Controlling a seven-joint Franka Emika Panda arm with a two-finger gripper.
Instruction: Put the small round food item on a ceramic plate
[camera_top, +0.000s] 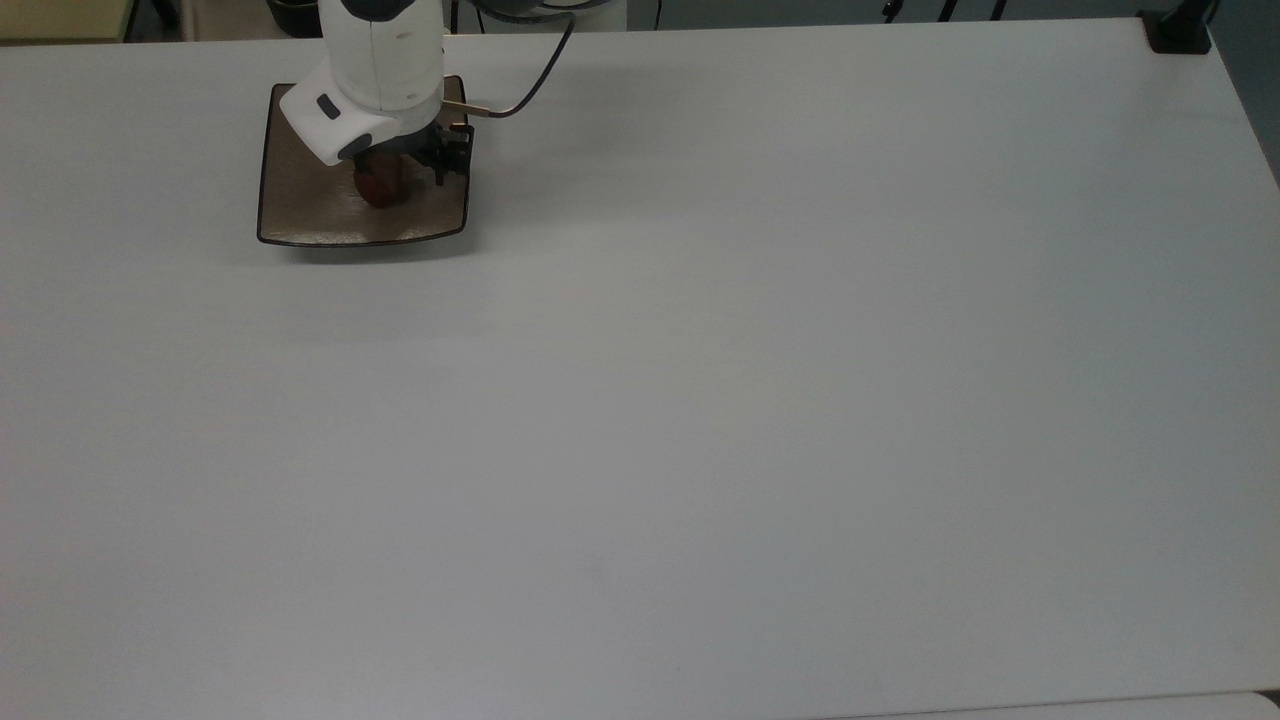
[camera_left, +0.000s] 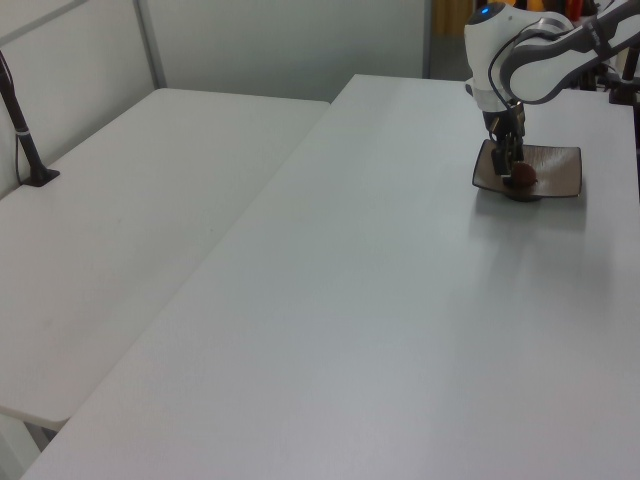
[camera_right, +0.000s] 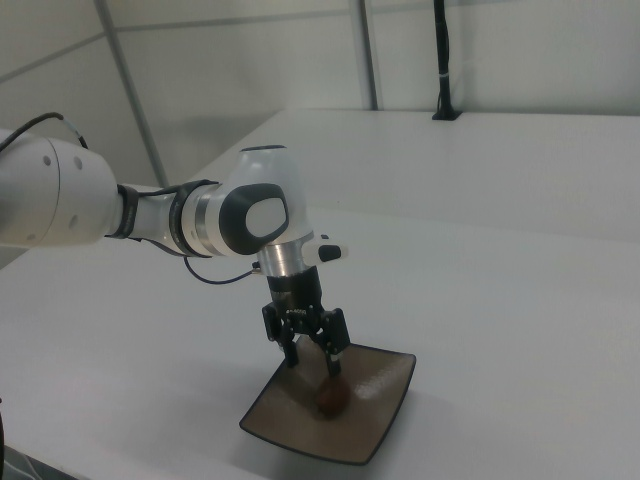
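Note:
The small round food item (camera_right: 333, 397), a dark reddish-brown lump, lies on the ceramic plate (camera_right: 385, 420), a square glossy brown plate with a thin dark rim. My gripper (camera_right: 314, 358) hangs just above the lump, open, with its fingers (camera_right: 293, 350) spread and nothing between them. In the top view the food item (camera_top: 378, 188) sits near the middle of the plate (camera_top: 300, 215), partly under the white hand. In the left view the gripper (camera_left: 510, 160) stands over the food item (camera_left: 523, 176) on the plate (camera_left: 560, 172).
The plate sits near the far left corner of the wide white table (camera_top: 760, 380) in the top view. A second white table (camera_left: 130, 220) adjoins it at the left view's left. A black post (camera_top: 1178, 30) is clamped at the top view's far right corner.

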